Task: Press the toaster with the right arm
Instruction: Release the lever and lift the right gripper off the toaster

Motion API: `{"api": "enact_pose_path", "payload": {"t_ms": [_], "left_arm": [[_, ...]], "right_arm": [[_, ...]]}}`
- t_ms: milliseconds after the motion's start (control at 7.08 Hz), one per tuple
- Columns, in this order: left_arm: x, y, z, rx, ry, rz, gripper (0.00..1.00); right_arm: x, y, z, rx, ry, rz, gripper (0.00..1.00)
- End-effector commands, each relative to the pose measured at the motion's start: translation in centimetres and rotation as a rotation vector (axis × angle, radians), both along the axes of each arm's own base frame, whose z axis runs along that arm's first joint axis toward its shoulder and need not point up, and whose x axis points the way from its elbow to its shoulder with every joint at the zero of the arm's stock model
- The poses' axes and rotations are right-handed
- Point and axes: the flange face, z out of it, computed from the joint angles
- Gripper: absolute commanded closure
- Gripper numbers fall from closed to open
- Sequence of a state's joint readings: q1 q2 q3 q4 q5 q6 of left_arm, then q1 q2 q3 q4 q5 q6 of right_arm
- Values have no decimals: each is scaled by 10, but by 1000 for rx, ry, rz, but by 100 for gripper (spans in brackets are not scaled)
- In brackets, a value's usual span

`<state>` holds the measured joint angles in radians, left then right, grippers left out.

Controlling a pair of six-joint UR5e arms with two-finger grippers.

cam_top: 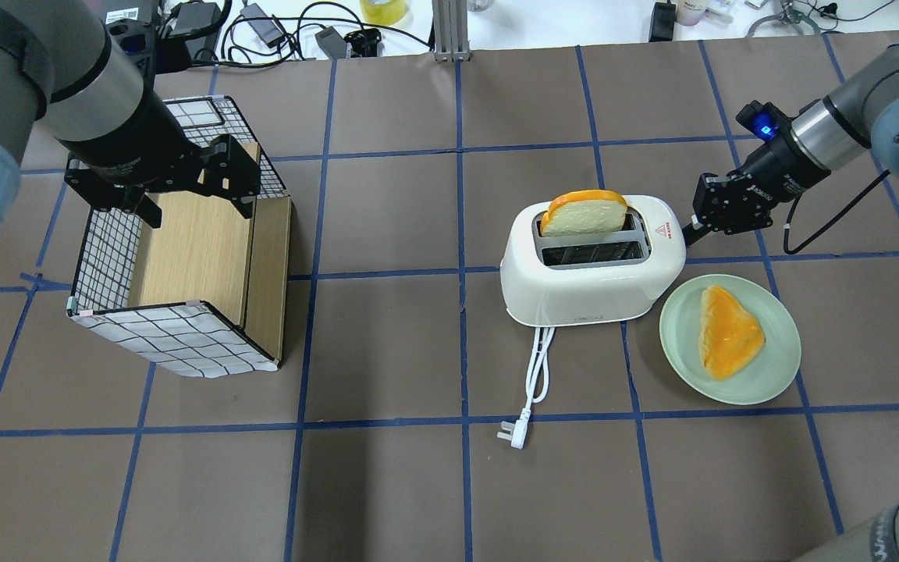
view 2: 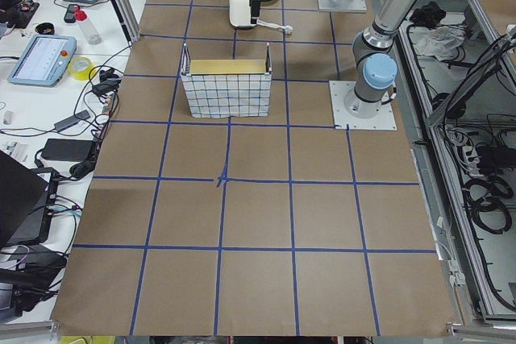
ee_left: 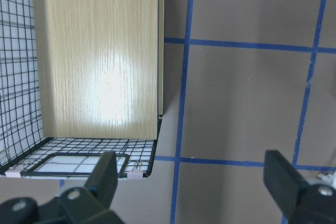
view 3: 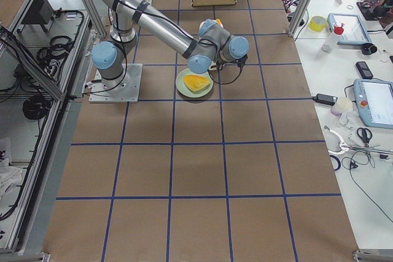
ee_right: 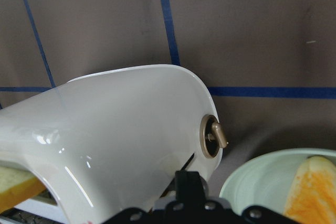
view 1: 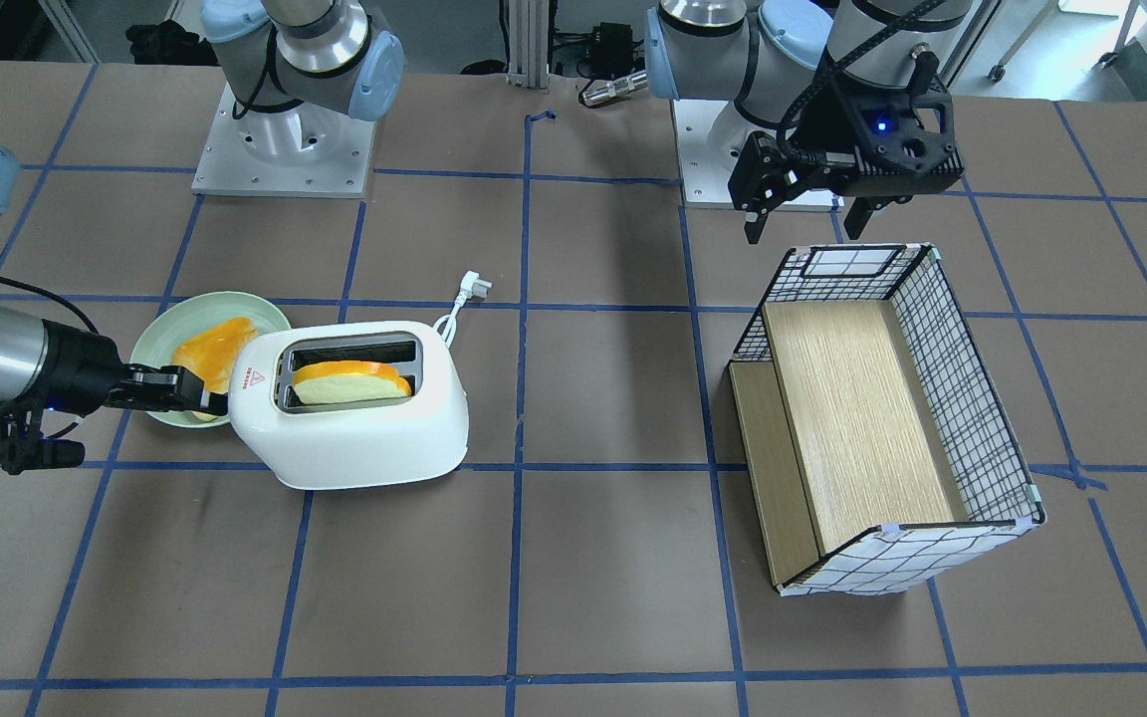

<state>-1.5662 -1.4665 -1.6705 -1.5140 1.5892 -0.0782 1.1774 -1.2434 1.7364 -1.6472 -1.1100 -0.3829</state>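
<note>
Toaster [view 1: 354, 423] left of centre in the front-facing view, upright on the brown taped table [view 1: 583, 597], one bread slice [view 1: 349, 383] standing in the lower of its two slots, white cord and plug [view 1: 462, 299] trailing toward upper right. Stretched in from the left edge, right gripper [view 1: 213, 401], fingers drawn together, tips touching the toaster's end wall beside the red triangle sticker [view 1: 253, 378]. Just behind that gripper and partly covered by it, pale green plate [view 1: 157, 344] with a second slice [view 1: 215, 349]. Well apart at right, wire basket [view 1: 962, 398] with a wooden shelf, and above its far rim left gripper [view 1: 804, 234], fingers spread wide. From overhead: toaster right of centre, plate just beside its lower right corner, right gripper entering from upper right with tips at the toaster's end. From the left side: toaster small at the top edge, basket nearer the camera. From the right side: toaster mostly hidden behind the near arm's wrist, plate showing below it. Left wrist view: two fingertips far apart along the bottom, basket corner and bare table beneath. Right wrist view: closed fingers against the toaster's rounded end, small round knob [ee_right: 212, 136] just to their right, plate rim at lower right.
</note>
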Motion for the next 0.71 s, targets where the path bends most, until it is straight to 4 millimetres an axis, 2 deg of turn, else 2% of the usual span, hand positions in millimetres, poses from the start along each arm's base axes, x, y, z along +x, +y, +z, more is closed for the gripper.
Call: {"api": "enact_pose_path", "payload": {"t_ms": [0,282,565], "left_arm": [[0,0,0,0,0,0,0],[0,0,0,0,0,0,0],[0,0,0,0,0,0,0]], "right_arm": [[-1,0,-2,3,14,8,100],[-5,2,-12,32,55,25,100],[-6,2,-12,46,61,5,100]]}}
